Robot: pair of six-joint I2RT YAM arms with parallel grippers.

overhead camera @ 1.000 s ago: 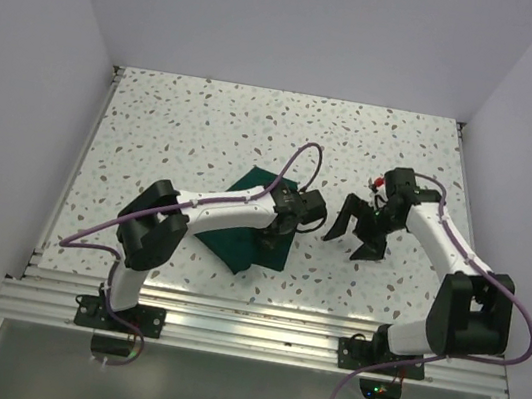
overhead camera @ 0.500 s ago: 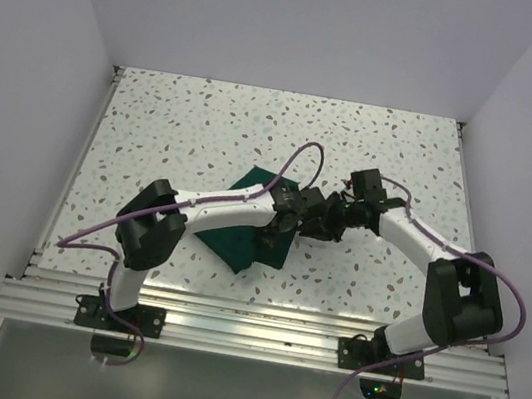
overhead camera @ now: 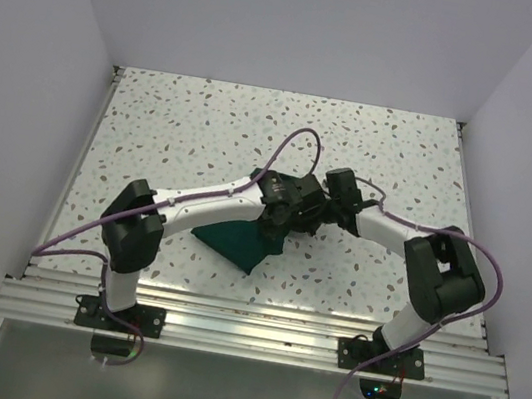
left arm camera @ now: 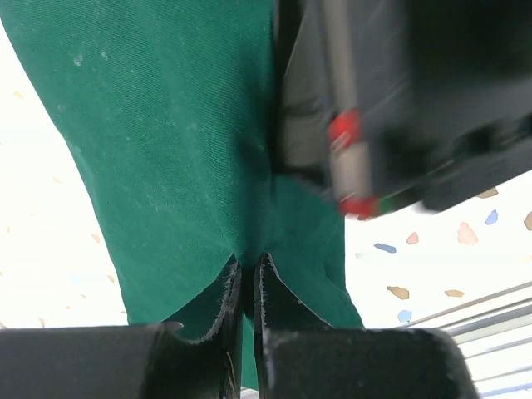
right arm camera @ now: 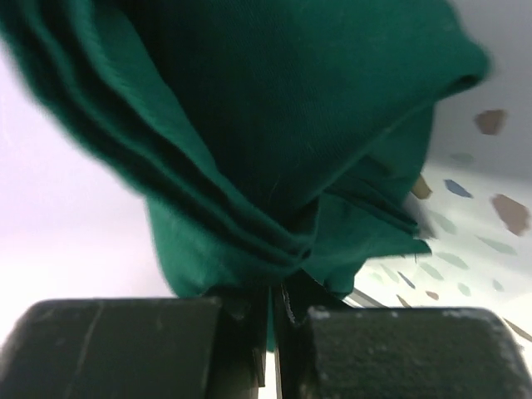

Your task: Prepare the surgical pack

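- Over the middle of the speckled white terrazzo table [overhead camera: 186, 126], my two arms meet wrist to wrist above the large dark green cloth drape [overhead camera: 239, 244].
- On my left gripper [left arm camera: 247, 278], the two black fingers are pressed almost together. A thin fold of the drape is pinched between their tips, and the cloth puckers into a small crease where it enters the grip.
- From my left wrist, the green cloth spreads away from the fingers in a broad, smooth sheet across the left and middle of the view.
- The black housing of my right arm [left arm camera: 399, 100] shows blurred in that same view, with red marks on it. It sits close against the cloth at the upper right, and speckled table shows below it.
- On my right gripper [right arm camera: 273, 307], the fingers are squeezed tight as well. They are clamped on a bunched, many-layered fold of the same drape, and only a sliver of green shows between them.
- From my right wrist, the drape is gathered into stacked folds that swell into a rounded bulge above the fingers. Pale wall lies behind it on the left, and the table's coloured flecks show on the right.
- From above, the visible part of the drape lies on the table as a dark green wedge. It points toward the near edge, partly under my left forearm, and the rest is hidden beneath my two wrists.
- A purple cable [overhead camera: 289, 148] arches over my left arm, and another trails along my right.
- At the near edge, the ribbed aluminium rail [overhead camera: 257, 322] carries both arm bases.
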